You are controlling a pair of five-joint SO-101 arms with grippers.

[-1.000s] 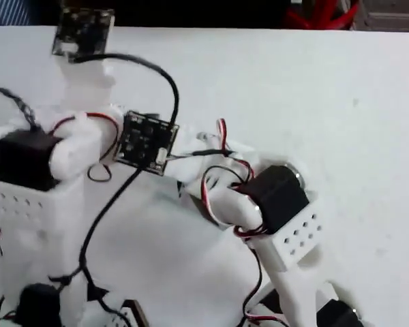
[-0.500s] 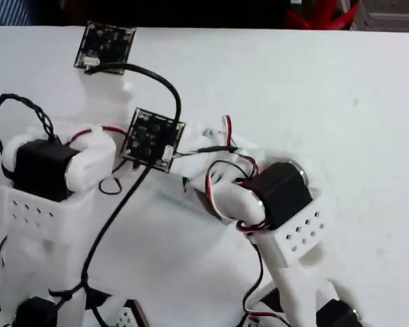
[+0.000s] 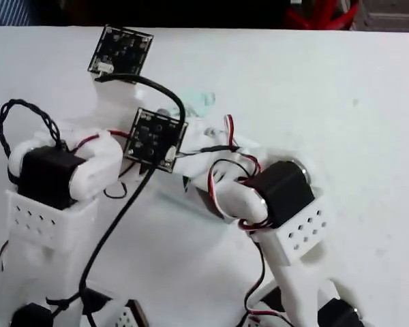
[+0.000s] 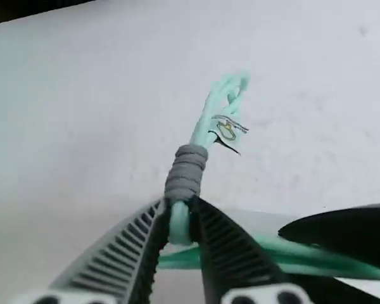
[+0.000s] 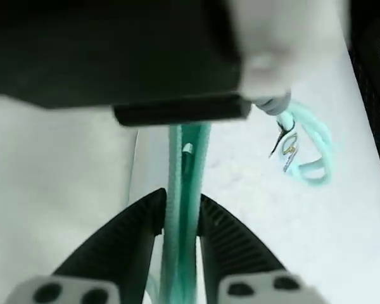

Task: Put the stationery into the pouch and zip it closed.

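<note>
The pouch's mint-green zip edge (image 5: 187,164) runs between the fingers of my right gripper (image 5: 180,202), which is shut on it. My left gripper (image 4: 180,209) is shut on the zip's pull cord (image 4: 218,111), just below its grey wrapping (image 4: 185,171). The cord's looped end with a small tag lies on the table (image 5: 304,149), and shows beyond the arms in the high view (image 3: 201,101). Both arms crowd together over the pouch and hide most of it there. No stationery is visible.
The white table (image 3: 341,102) stretches bare to the right and far side. The arms' camera boards (image 3: 120,51) and cables (image 3: 123,204) hang over their wrists. Red objects (image 3: 320,13) sit beyond the far edge.
The left arm has swung rightward and slightly nearer over the second, its board sliding right. The green cord end has come into sight beyond it. The right arm barely shifted.
</note>
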